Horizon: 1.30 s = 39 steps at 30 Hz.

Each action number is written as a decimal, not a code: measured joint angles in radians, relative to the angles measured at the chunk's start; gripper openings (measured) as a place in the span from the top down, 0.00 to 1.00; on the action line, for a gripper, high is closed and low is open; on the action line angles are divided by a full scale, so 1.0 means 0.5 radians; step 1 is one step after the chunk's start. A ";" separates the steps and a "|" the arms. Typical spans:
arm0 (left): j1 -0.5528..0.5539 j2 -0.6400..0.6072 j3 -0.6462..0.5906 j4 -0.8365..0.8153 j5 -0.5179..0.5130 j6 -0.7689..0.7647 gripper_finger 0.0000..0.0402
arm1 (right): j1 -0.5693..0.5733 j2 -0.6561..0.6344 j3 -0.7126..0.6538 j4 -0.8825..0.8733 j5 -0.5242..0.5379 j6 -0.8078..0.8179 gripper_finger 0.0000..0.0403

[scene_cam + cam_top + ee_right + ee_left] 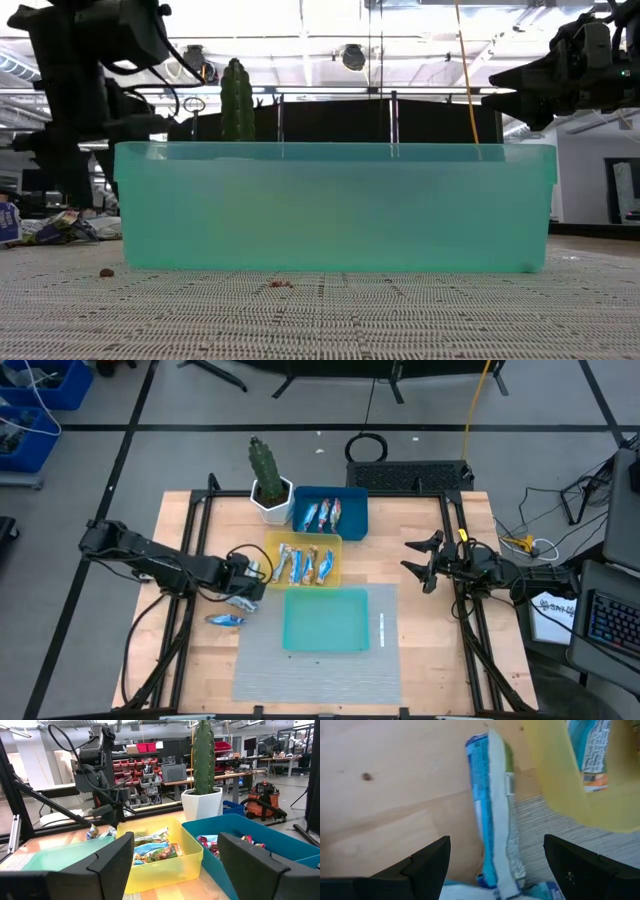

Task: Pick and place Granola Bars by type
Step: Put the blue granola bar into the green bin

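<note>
Lab workshop behind, wooden table [420, 650] with grey mat. Blue tray [352, 515] and yellow tray [305, 543] already hold bars; teal tray [325, 620] looks empty. Left gripper [244, 598] sits over the loose granola bars [250, 565] just beside the yellow tray's left edge, fingers [427, 865] spread wide, nothing held. Left wrist view: blue-white bar [492, 820] lies straight ahead between the fingers, long axis running along the approach line, so the fingers straddle its width. Another bar [225, 620] lies on the wood near the mat's left edge. Left arm clearly nearer. Right gripper [425, 564] waits at the right edge, wide open, empty.
</note>
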 joint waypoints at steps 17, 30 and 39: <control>-0.030 0.185 -0.152 0.369 0.107 0.042 0.19 | 0.001 0.000 0.000 0.005 0.000 0.000 0.31; -0.030 0.195 -0.163 0.402 0.104 0.069 0.19 | 0.001 0.000 0.000 0.000 0.000 0.000 0.31; -0.005 0.195 -0.163 0.408 0.041 -0.002 0.32 | 0.001 0.000 -0.001 0.001 0.000 0.000 0.31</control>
